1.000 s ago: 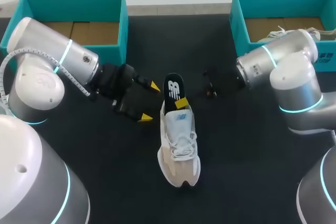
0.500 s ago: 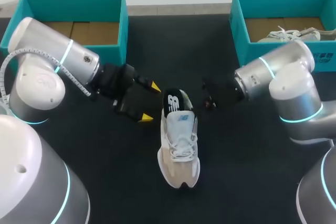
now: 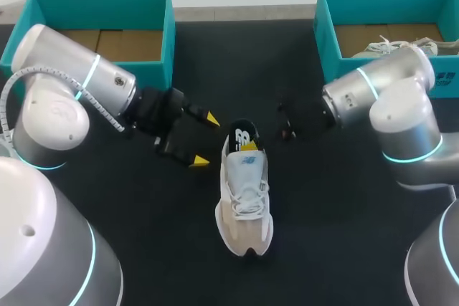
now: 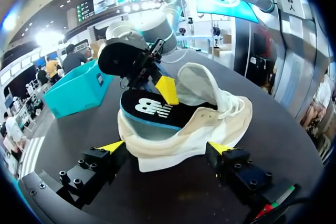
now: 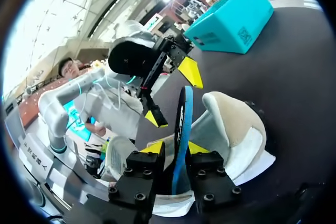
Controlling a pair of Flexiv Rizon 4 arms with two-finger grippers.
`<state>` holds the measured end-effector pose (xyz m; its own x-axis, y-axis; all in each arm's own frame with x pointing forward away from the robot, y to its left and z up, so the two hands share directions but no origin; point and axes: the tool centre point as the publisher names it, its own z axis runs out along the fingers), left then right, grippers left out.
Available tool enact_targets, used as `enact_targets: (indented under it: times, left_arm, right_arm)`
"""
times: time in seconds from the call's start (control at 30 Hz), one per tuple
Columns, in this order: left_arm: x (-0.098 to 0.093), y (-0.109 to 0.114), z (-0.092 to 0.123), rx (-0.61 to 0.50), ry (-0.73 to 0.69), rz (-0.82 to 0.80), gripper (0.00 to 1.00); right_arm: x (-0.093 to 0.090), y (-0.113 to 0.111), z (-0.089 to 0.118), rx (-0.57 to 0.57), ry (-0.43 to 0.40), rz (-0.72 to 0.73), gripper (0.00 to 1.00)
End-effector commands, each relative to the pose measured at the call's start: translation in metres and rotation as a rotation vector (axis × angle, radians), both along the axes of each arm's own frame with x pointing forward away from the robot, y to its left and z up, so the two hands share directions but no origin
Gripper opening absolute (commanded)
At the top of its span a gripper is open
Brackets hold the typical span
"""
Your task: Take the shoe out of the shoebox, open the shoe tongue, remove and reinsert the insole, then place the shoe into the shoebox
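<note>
Starting nearest: leaves the white-and-beige lace-up sneaker (image 3: 244,206) flat on the black surface (image 3: 165,249), toe nearest, outside both boxes. Farther up, at the heel opening, has the black blue-edged foam insole (image 5: 181,119) edge-on between the fingers of the right tool (image 5: 175,148), part open around it. Has pushed that insole deeper over the past second, leaving less of it poking out of the collar; judged as reinsertion partly done, not yet seated. Holds the left tool (image 3: 204,140) wide beside the heel, touching nothing, unmoved. Beyond, keeps the teal cardboard shoebox (image 3: 166,41) waiting at far left; notes a second teal box (image 3: 326,34) at far right with another pale shoe (image 3: 391,46) inside.
</note>
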<state>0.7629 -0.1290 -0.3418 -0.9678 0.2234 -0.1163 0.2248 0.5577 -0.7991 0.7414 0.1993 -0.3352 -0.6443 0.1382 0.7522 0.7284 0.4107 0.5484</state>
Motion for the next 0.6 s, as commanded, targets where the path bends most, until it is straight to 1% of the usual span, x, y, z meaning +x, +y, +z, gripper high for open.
enact_targets:
  times: [0.03, 0.07, 0.13, 0.23, 0.33, 0.47, 0.6]
  left_arm:
    - [-0.001, 0.0, 0.0, -0.002, -0.002, 0.0, 1.0]
    - [-0.001, 0.0, 0.0, -0.002, -0.001, 0.0, 1.0]
    - [-0.001, 0.001, 0.0, -0.002, -0.001, 0.0, 1.0]
    - [-0.002, 0.001, 0.0, -0.002, 0.001, -0.001, 1.0]
    - [-0.002, 0.001, 0.0, -0.003, 0.002, -0.001, 1.0]
    - [-0.002, 0.001, 0.0, -0.003, 0.004, -0.001, 1.0]
    - [-0.002, 0.002, 0.0, -0.001, 0.005, -0.003, 1.0]
  right_arm:
    - [0.011, 0.0, 0.005, -0.013, -0.004, 0.019, 0.18]
    - [0.012, 0.0, 0.005, -0.014, -0.006, 0.02, 0.13]
    - [0.012, -0.001, 0.004, -0.015, -0.006, 0.024, 0.0]
    - [0.009, -0.001, 0.0, -0.02, 0.013, 0.028, 0.0]
    - [0.001, 0.001, -0.005, -0.023, 0.044, 0.026, 0.0]
    - [-0.016, 0.003, -0.013, -0.029, 0.097, 0.024, 0.0]
    - [-0.025, 0.006, -0.017, -0.02, 0.114, 0.017, 0.0]
